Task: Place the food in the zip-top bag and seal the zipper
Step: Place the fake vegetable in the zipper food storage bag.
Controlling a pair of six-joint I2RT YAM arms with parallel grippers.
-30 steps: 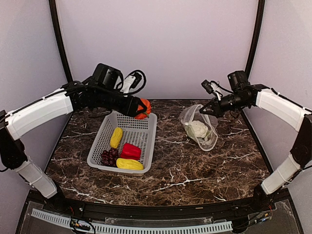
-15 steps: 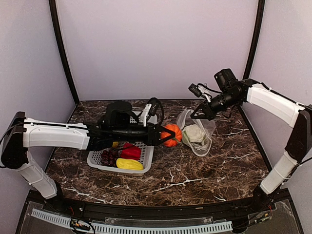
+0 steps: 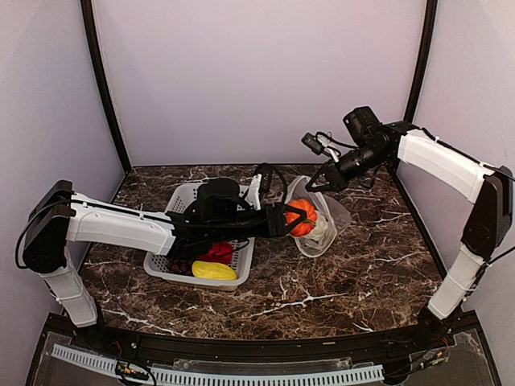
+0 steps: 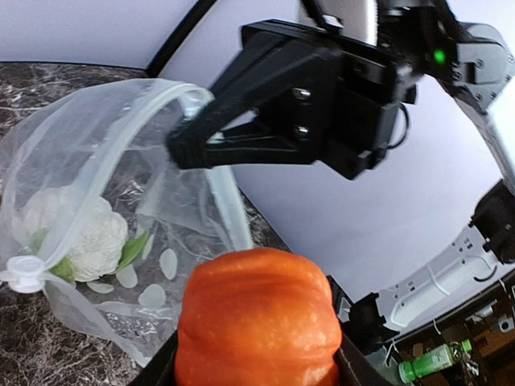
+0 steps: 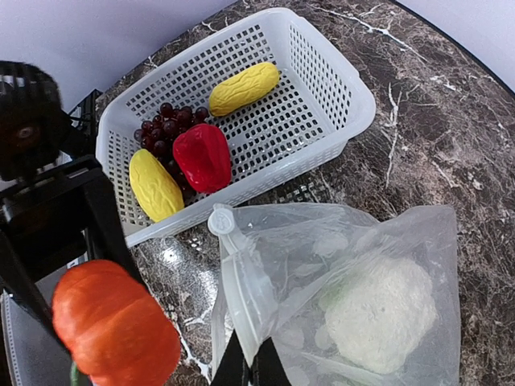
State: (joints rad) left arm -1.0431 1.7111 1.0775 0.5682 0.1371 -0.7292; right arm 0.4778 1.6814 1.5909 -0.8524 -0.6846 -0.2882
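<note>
Counted one grey perforated basket at the left of the dark marble table, with four pieces of food inside: two yellow pieces lying apart, one red pepper between them, and one dark grape bunch touching the pepper. Found one left gripper stretched rightward over the basket, clamped by its two fingers on the sides of one orange pumpkin. Saw that pumpkin off the table, just beside the bag's open mouth and not inside it. Saw next, right of centre, one clear zip-top bag printed with white dots, its lower end on the table and its mouth lifted and gaping toward the pumpkin. Noted one white cauliflower with green leaves already inside. Traced one zipper as a pale strip round the mouth edge, with one small white slider at its end. Found one right gripper reaching in from the far right, fingers pressed together on the upper edge of the mouth and holding it up.
</note>
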